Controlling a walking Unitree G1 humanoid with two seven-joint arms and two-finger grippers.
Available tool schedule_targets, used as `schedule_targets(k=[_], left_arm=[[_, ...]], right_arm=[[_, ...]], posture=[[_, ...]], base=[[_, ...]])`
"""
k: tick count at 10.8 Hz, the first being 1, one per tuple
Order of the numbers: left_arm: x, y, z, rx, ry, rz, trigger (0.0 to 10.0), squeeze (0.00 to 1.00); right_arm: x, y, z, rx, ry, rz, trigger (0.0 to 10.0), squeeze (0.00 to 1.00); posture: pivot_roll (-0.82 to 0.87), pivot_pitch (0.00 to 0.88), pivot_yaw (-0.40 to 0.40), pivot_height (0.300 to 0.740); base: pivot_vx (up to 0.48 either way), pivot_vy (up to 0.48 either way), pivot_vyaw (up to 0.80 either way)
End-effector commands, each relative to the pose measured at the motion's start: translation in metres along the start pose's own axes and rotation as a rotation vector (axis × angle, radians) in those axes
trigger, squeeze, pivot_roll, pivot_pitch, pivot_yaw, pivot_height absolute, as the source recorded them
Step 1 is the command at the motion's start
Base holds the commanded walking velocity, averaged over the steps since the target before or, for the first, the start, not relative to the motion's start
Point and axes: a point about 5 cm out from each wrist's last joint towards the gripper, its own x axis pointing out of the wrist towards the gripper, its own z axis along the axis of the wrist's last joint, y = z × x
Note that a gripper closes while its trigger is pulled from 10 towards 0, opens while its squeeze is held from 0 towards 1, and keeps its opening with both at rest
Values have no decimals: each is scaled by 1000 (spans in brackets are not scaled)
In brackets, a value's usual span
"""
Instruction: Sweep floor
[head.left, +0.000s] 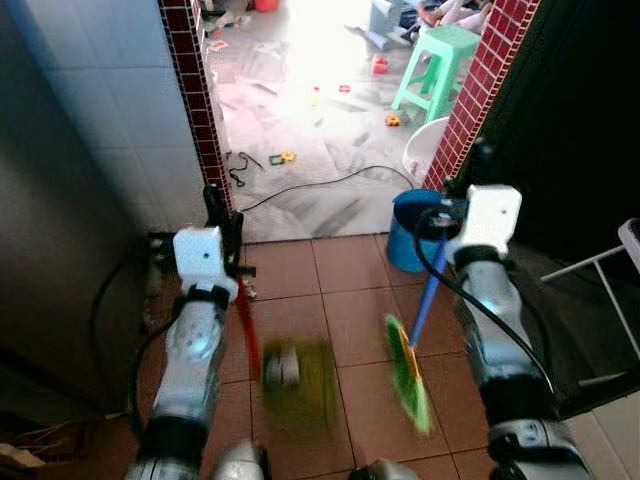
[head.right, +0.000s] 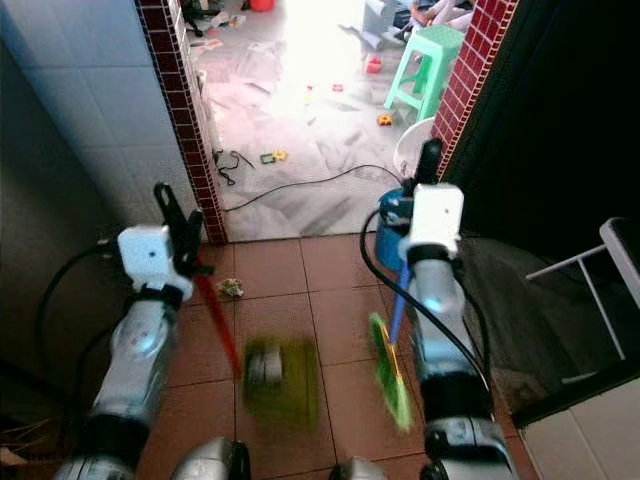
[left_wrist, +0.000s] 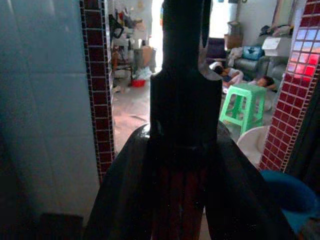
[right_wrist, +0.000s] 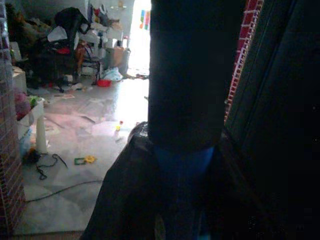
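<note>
Left eye view: broom clamped in right gripper, dustpan in left gripper; crumpled scrap is left unswept

Underfoot is a floor of reddish-brown tiles with dark grout lines. A blue bucket stands on it beside the red mosaic doorpost, and a small crumpled scrap lies near the other post. Beyond the threshold the floor turns to grey marbled tile, brightly lit at the far end. On that part stand a green plastic stool and a white basin, with a black cable snaking across and small bright toys scattered about.
</note>
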Motion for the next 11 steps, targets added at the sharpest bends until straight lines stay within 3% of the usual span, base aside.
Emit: schedule_targets(k=[1, 3, 6, 9, 11], left_arm=[[7, 0, 27, -5, -107, -12, 10000, 0], [1, 8, 39, -13, -98, -15, 10000, 0], [-20, 17, 28, 14, -16, -40, 10000, 0], [-30, 20, 28, 1, 16, -28, 10000, 0], [-30, 17, 27, 9, 22, -33, 10000, 0]], right_arm=[[2, -7, 13, -10, -61, -27, 10000, 0], [-13, -5, 12, 37, -52, -18, 10000, 0], [-40, -21, -6, 46, 33, -58, 10000, 0], [-48, -23, -4, 53, 53, -46, 10000, 0], [-44, -19, -1, 52, 46, -30, 10000, 0]], posture=[[-64, 0, -14, 740], [-61, 0, -13, 740], [-47, 0, -5, 740], [-47, 0, -4, 740], [-52, 0, 8, 740]], base=[[0, 0, 0], [0, 0, 0], [0, 0, 0], [0, 0, 0], [0, 0, 0]])
